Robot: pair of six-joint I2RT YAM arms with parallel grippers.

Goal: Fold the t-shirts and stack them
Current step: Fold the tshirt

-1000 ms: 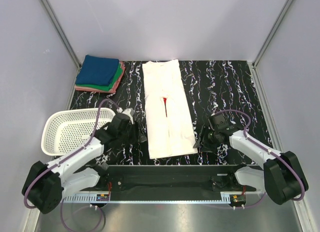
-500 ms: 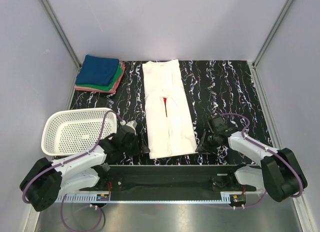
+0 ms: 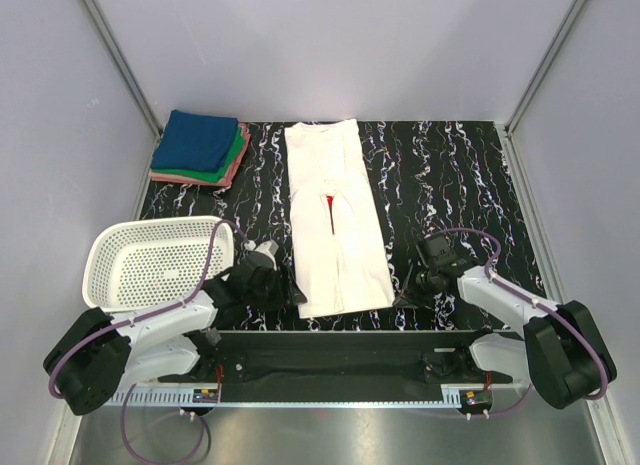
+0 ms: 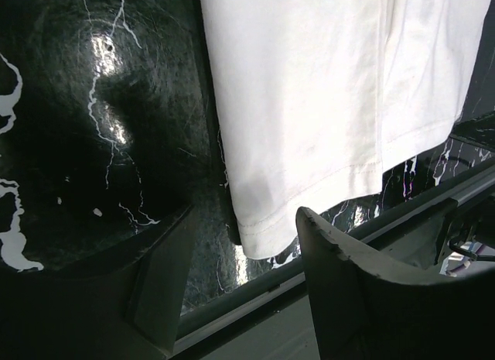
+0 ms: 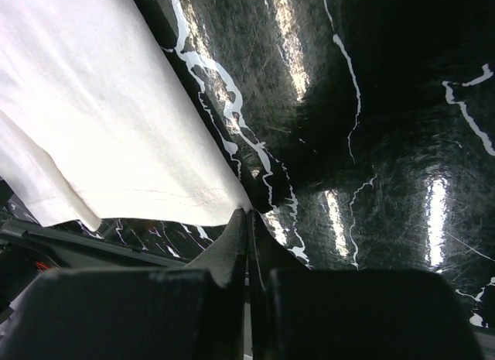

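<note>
White t-shirt point(image 3: 335, 225): lies flat mid-desk point(image 3: 450, 175) as a long strip with its sides folded in and its near hem toward the arms. Probably set for an end-to-end fold.
Left fingers point(image 4: 348, 282): spread wide, straddling the near left hem corner, gripping nothing.
Right fingers point(image 5: 232, 252): pressed together at the near right hem corner. Cannot tell whether cloth is pinched.
Folded stack point(image 3: 200, 145): blue over green over pink, at the far left corner.
Basket point(image 3: 92, 270): near left, no shirt visible inside.

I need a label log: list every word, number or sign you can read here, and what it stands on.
No text can be read in any view.
On the white t-shirt, only a thin sliver of the red print shows at the fold, with no letters.
The folded shirts and the basket show no markings.
</note>
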